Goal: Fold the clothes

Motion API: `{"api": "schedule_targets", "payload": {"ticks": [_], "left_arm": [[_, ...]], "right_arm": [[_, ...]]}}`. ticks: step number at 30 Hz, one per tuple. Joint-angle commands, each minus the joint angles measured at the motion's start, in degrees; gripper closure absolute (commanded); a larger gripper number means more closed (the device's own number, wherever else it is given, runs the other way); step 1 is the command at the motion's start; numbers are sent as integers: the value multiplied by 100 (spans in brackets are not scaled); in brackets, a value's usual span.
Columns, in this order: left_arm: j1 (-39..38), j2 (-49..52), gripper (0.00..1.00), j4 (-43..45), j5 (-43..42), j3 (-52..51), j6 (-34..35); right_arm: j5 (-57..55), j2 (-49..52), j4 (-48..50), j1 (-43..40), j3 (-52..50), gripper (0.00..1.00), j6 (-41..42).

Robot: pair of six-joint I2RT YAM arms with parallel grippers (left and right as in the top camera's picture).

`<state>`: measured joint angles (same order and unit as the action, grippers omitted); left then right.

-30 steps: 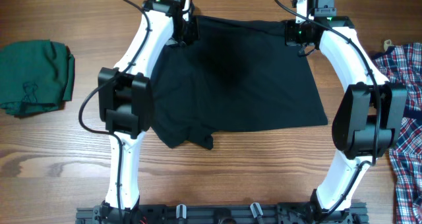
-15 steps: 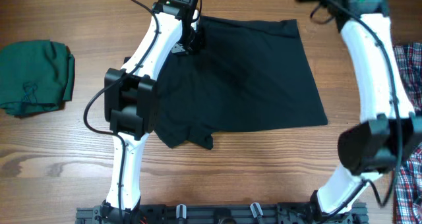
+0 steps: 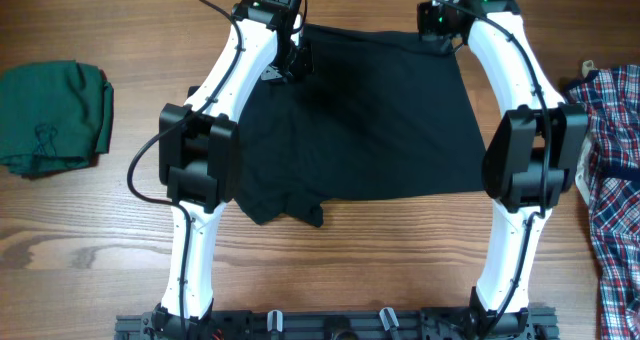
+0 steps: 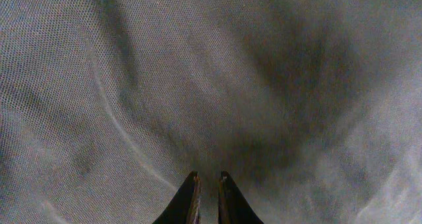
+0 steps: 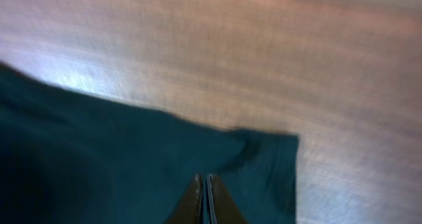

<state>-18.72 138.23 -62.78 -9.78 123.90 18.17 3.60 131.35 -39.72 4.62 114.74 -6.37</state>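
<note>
The clothes, a black shirt, lie spread flat in the middle of the table, with a bunched sleeve at the lower left. My left gripper rests low over its upper left part. In the left wrist view its tips stand a narrow gap apart over the grey-looking fabric, with nothing between them. My right gripper hovers at the shirt's upper right corner. The right wrist view shows its jaws pressed together above the cloth, near the corner's edge and holding nothing.
A folded dark green garment lies at the table's left edge. A red-white-blue plaid shirt hangs over the right edge. Bare wood shows round the black shirt.
My right arm swung up and away from the shirt's corner, then came back over it. The left gripper shifted slightly down and its jaws parted a little.
</note>
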Motion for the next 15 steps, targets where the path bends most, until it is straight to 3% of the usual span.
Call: {"api": "schedule_targets", "payload": {"ticks": [1,6,15], "left_arm": [[-24,101,90,22,-63,9,31],[-24,103,89,63,-63,9,31],[-24,107,89,63,-63,9,31]], "right_arm": [[-17,61,-240,-9,7,96,-74],[-17,103,-804,-20,4,96,505],[-22,686,-702,-20,4,96,503]]}}
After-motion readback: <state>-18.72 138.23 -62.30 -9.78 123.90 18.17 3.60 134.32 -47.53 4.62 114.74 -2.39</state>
